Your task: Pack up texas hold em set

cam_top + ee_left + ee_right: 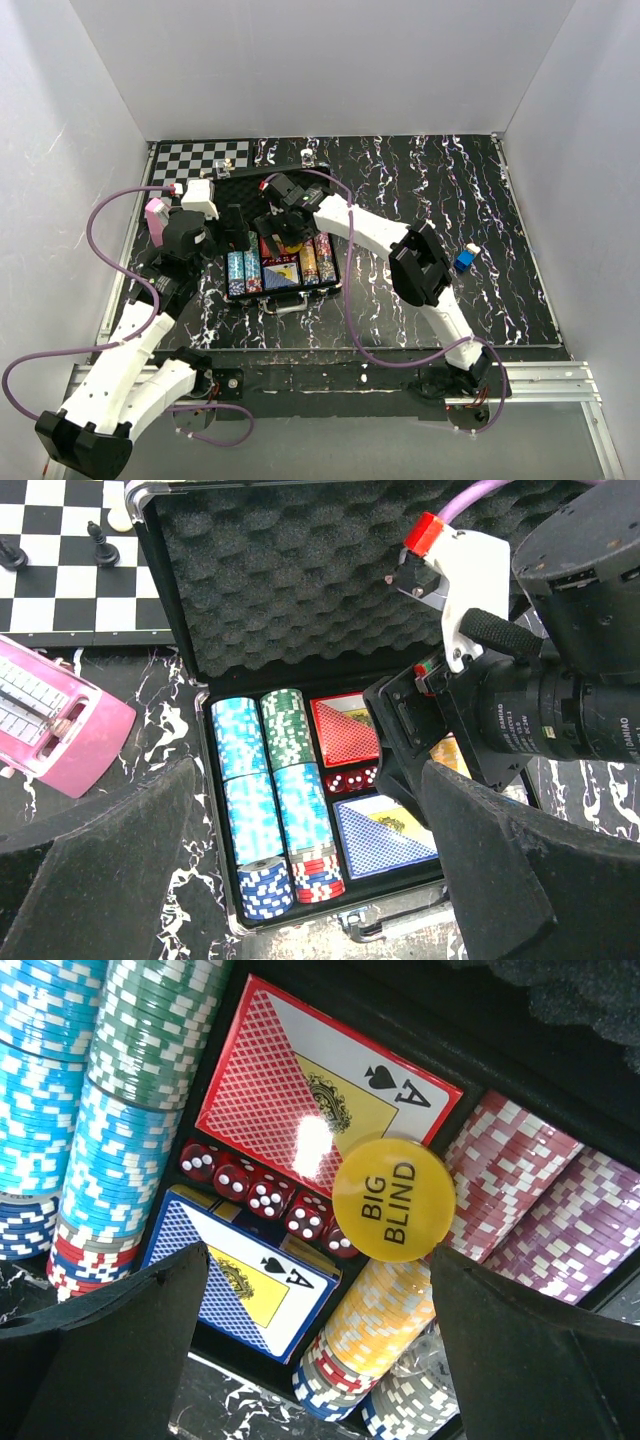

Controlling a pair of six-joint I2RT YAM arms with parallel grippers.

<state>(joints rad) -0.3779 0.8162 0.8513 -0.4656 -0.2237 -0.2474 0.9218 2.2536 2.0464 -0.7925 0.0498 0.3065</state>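
The texas hold em set (302, 292) lies open mid-table, its foam-lined lid (290, 570) tipped back. Inside are chip rows (250, 790), a red deck (300, 1090), a blue deck (240, 1285) and red dice (262, 1195). A yellow "BIG BLIND" button (394, 1198) rests loose over the dice and the yellow chips. My right gripper (320, 1255) hovers open just above the case's middle, holding nothing. My left gripper (308, 770) stands open over the case's left side, also with nothing in it. The right gripper (420, 730) hides the case's right half in the left wrist view.
A black-and-white chessboard (200, 157) with a few pieces (100, 545) lies behind the case at the far left. A pink device (50, 720) sits left of the case. A small blue cube (464, 260) lies to the right, beside the right arm's elbow.
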